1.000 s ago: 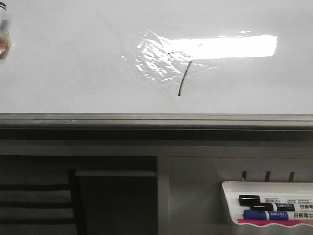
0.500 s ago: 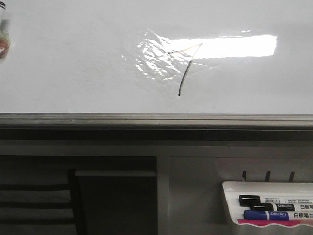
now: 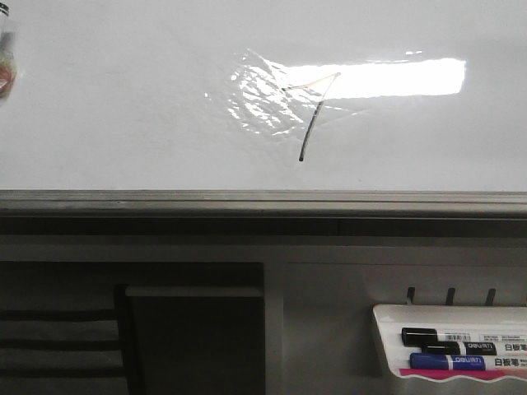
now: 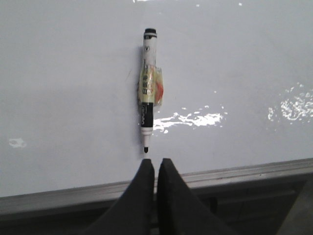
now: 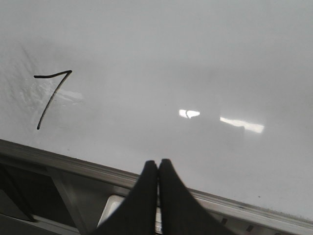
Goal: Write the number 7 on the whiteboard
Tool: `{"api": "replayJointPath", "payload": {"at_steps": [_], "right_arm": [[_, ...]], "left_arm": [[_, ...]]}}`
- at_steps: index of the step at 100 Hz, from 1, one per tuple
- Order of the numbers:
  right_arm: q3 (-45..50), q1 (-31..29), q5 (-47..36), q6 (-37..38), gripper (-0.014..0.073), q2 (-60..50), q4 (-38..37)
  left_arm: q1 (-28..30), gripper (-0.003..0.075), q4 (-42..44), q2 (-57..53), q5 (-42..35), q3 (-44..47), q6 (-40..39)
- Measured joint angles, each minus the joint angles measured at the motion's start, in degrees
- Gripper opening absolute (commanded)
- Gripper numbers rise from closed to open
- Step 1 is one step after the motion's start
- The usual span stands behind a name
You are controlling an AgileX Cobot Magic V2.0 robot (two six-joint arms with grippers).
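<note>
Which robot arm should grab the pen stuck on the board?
Probably the left. Its shut fingers sit just below the tip of the uncapped black marker pen on the glossy white whiteboard. The right fingers face the black number 7, no pen.

whiteboard | number 7 drawn | marker stuck on

A marker lies on the whiteboard, just ahead of the left gripper.
</note>
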Motion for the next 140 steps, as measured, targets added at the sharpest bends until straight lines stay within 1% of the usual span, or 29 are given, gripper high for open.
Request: {"api": "replayJointPath", "payload": {"at_steps": [11, 23, 35, 55, 68, 72, 80, 86, 90, 105, 140], "right_arm": [[0.0, 0.0, 0.0, 0.0, -0.0064, 0.0, 0.0], [0.0, 0.0, 0.0, 0.0, -0.0064, 0.0, 0.0], [0.0, 0.0, 0.0, 0.0, -0.0064, 0.0, 0.0], [0.0, 0.0, 0.0, 0.0, -0.0064, 0.0, 0.0], [0.0, 0.0, 0.0, 0.0, -0.0064, 0.0, 0.0], [0.0, 0.0, 0.0, 0.0, -0.0064, 0.0, 0.0], [0.0, 0.0, 0.0, 0.0, -0.0064, 0.0, 0.0], [0.0, 0.0, 0.0, 0.0, -0.0064, 0.0, 0.0], [0.0, 0.0, 0.0, 0.0, -0.0064, 0.0, 0.0], [0.0, 0.0, 0.0, 0.0, -0.0064, 0.0, 0.0], [0.0, 0.0, 0.0, 0.0, -0.0064, 0.0, 0.0]], "left_arm": [[1.35, -0.002, 0.0, -6.54, -0.8, 2.3, 0.0], [3.0, -0.002, 0.0, -14.85, -1.6, 6.95, 0.0], [4.21, -0.002, 0.0, -20.37, -2.94, 12.33, 0.0], [4.44, -0.002, -2.28, -24.15, -9.24, 20.99, 0.0], [4.44, -0.002, -1.16, -24.49, -13.33, 25.5, -0.51], [4.44, -0.002, 0.27, -24.49, -13.52, 25.61, -1.4], [4.34, -0.002, 5.27, -24.49, -17.54, 25.61, -5.93], [4.34, -0.002, 10.12, -24.49, -18.43, 25.61, -9.68], [4.34, -0.002, 11.72, -24.49, -18.57, 25.61, -11.52], [4.34, -0.002, 13.49, -24.49, -18.69, 25.61, -13.72], [4.34, -0.002, 13.74, -24.49, -18.69, 25.61, -14.04]]}}
